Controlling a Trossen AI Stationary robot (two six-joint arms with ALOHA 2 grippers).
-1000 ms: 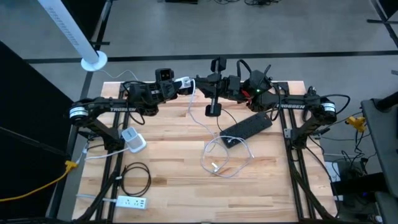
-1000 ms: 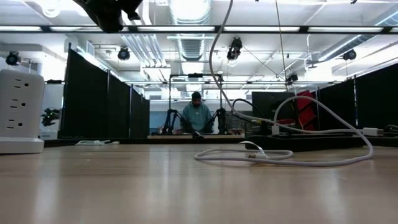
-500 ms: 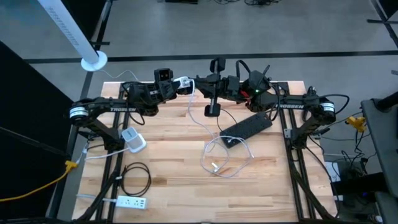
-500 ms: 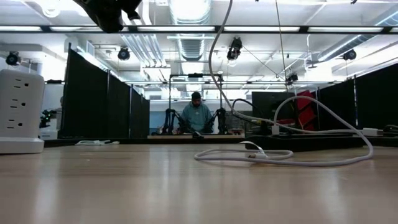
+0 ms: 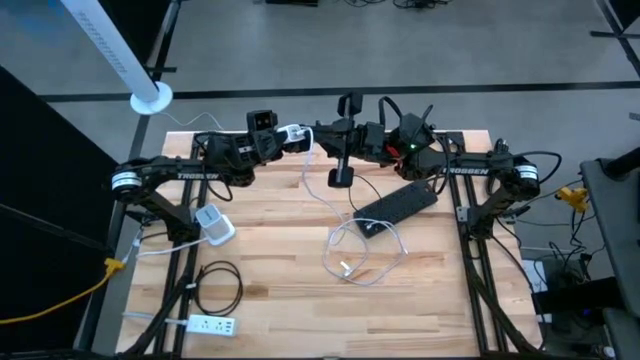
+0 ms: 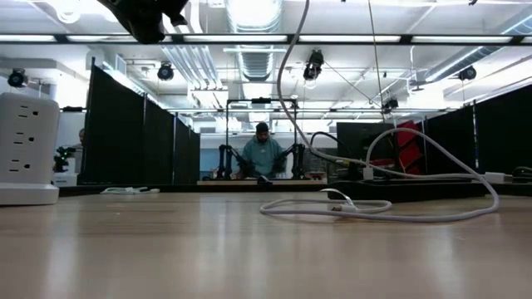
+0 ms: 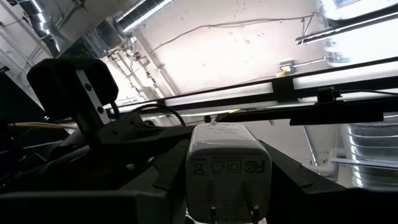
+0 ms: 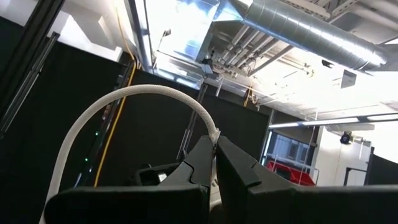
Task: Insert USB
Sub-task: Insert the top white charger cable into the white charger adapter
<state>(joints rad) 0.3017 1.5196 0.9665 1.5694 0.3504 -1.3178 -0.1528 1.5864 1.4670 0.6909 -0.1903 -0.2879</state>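
High over the table's far middle, my left gripper (image 5: 292, 133) is shut on a white charger block (image 7: 227, 168), whose prongs face the wrist camera. My right gripper (image 5: 318, 132) faces it from the right, close by, shut on the upper end of a white USB cable (image 8: 134, 99). From there the cable hangs down (image 6: 287, 75) to a loose coil (image 5: 362, 250) lying on the wooden table. The USB plug itself is hidden at the fingertips. My left gripper pinches the charger's two opposite side faces (image 7: 191, 177) between its fingers, which slant upward. The charger is lifted well clear of the table. My right gripper pinches the cable's end (image 8: 215, 133) between its two fingertips (image 8: 200, 152), pointing upward at a slant. The cable arches back from the tips, then hangs slack.
A black power strip (image 5: 397, 205) lies by the coil. A white outlet cube (image 5: 213, 224), a black cord loop (image 5: 218, 285) and a white power strip (image 5: 213, 324) sit at the table's left. A person (image 6: 263, 154) sits in the room beyond.
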